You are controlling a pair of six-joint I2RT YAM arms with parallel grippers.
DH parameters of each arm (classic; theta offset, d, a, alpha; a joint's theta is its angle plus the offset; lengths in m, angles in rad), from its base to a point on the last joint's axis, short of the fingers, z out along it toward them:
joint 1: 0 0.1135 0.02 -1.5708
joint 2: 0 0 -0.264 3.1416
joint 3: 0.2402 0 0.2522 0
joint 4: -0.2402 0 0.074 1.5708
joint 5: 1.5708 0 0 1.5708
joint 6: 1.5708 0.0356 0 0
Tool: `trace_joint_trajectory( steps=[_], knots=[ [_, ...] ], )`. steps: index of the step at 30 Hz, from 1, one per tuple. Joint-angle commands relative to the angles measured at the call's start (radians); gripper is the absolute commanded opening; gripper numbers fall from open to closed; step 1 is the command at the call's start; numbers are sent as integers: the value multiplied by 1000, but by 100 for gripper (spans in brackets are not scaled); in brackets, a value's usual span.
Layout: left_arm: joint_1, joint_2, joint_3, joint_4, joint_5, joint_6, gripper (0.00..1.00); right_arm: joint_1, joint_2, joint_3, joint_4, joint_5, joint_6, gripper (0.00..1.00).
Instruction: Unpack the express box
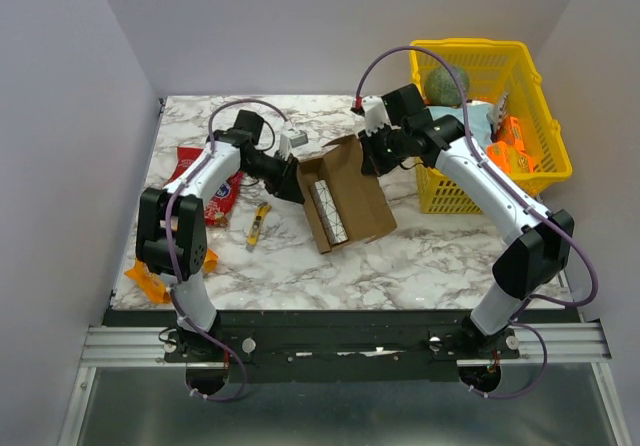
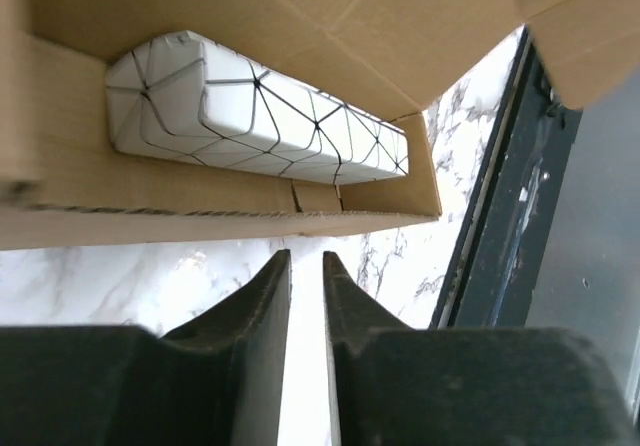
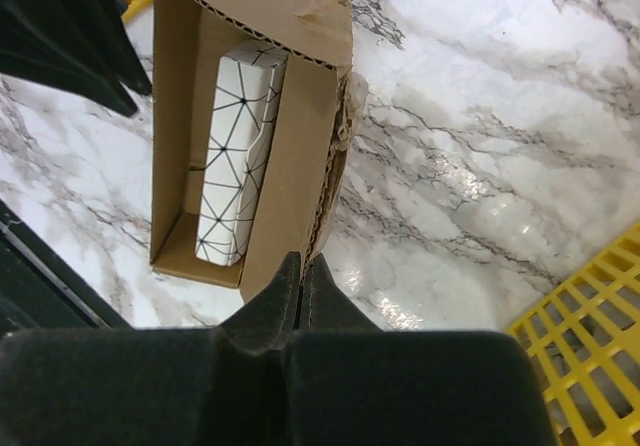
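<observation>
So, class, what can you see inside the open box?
One long white packet with thin black geometric lines lies along the floor of the box. Whatever might sit beneath the packet is covered, so that cannot be told.

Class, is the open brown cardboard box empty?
No: a long white packet with black triangle lines lies inside the brown cardboard express box.

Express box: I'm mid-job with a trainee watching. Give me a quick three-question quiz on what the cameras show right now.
1. True or false: the brown cardboard express box is taped shut.
2. What lies inside it? A) a red snack bag B) a long white packet with black line pattern C) nothing
3. Which one pinches a box flap, the left gripper or the right gripper?
Key: 1 false, its flaps stand open; 2 B; 3 the right gripper. The left one's jaws are slightly apart and empty.
</observation>
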Motion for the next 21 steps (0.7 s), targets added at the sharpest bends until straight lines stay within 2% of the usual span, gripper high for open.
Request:
trace_joint_trajectory(
  steps=[1, 3, 7, 13, 16, 20, 21],
  knots=[
    [43, -151, 84, -65, -5, 31, 34, 7, -2, 33, 19, 21, -162, 0],
    [41, -210, 55, 66, -57, -3, 42, 7, 14, 56, 22, 19, -201, 0],
    [24, -296, 49, 242, -162, -44, 52, 10, 51, 112, 19, 13, -225, 0],
    [13, -233, 158, 270, -150, -81, 53, 32, 96, 172, 5, -11, -328, 0],
    [13, -210, 176, 267, -153, -100, 53, 36, 114, 206, 4, -44, -455, 0],
    [24, -210, 156, 213, -153, -83, 52, 43, 120, 203, 31, -106, -723, 0],
    [26, -210, 140, 181, -150, -71, 51, 46, 120, 200, 19, -169, -788, 0]
  ],
)
